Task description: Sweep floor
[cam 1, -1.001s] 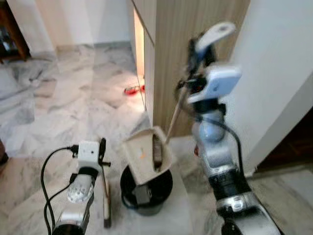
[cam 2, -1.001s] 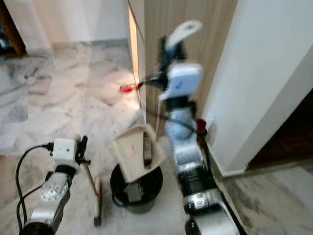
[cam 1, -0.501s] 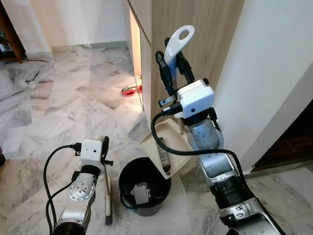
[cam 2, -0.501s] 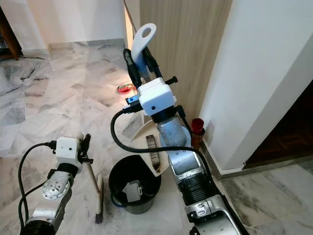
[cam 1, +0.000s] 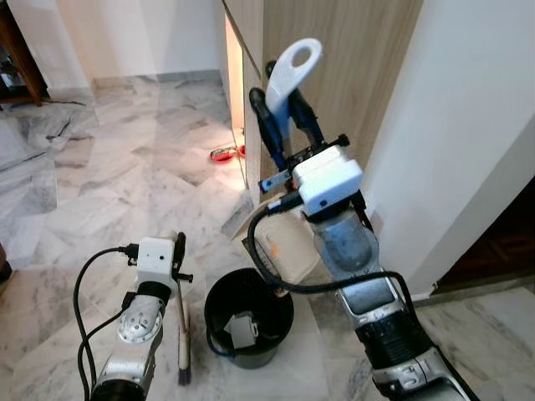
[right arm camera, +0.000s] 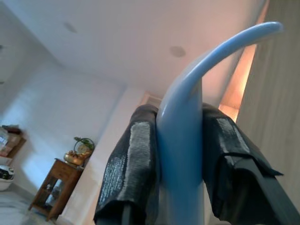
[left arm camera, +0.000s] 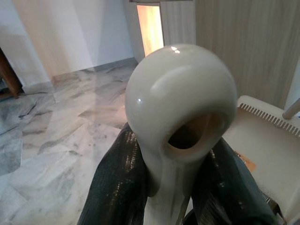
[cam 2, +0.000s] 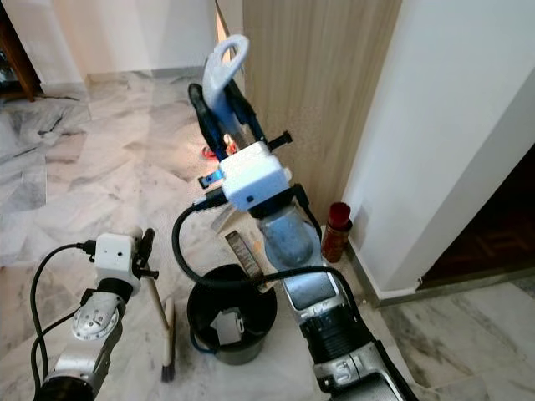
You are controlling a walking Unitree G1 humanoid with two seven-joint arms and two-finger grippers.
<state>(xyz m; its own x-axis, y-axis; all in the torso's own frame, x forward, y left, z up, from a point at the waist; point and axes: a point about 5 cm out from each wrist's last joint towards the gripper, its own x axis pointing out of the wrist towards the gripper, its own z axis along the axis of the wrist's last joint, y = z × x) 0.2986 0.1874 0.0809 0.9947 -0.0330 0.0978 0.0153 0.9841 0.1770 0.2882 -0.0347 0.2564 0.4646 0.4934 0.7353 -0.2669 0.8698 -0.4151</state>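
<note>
- Left gripper [cam 1: 178, 244] low on the robot's left, fingers pinched on the brush [cam 1: 182, 334] handle. Brush hangs upright, bristles at the marble floor [cam 1: 100, 184] just left of the bin [cam 1: 249, 316]. Same spot as half a second ago; no sweeping stroke going.
- Left wrist view: cream ring end of the brush handle [left arm camera: 180, 122] sits clamped between both black fingers [left arm camera: 117, 183], dustpan tray [left arm camera: 267, 154] just beyond.
- Bin: black, round, stands on the floor between the two arms. Inside, a grey-white box-like scrap [cam 1: 242, 330] and a bit of blue at the bottom; cannot tell what they are.
- Dustpan [cam 1: 280, 246]: a second ago it was tipped over the bin mouth, now it is lifted and swung back toward the wooden cabinet [cam 1: 334, 83], tray off the bin's far rim. Reads as the dump not being finished. Tray contents mostly hidden by the arm.
- Right gripper [cam 1: 280, 125] raised high, fingers pressed onto the dustpan's light blue handle [cam 1: 292, 71]; loop end sticks up above the fingers. Right wrist view confirms both fingers [right arm camera: 129, 168] tight on it.
- Judgement: the emptying looks still under way; more sweeping or putting the tools away is next.
- Red bottle [cam 2: 335, 230] stands at the cabinet foot, right of the arm; small red thing [cam 1: 224, 154] on the floor further back.
</note>
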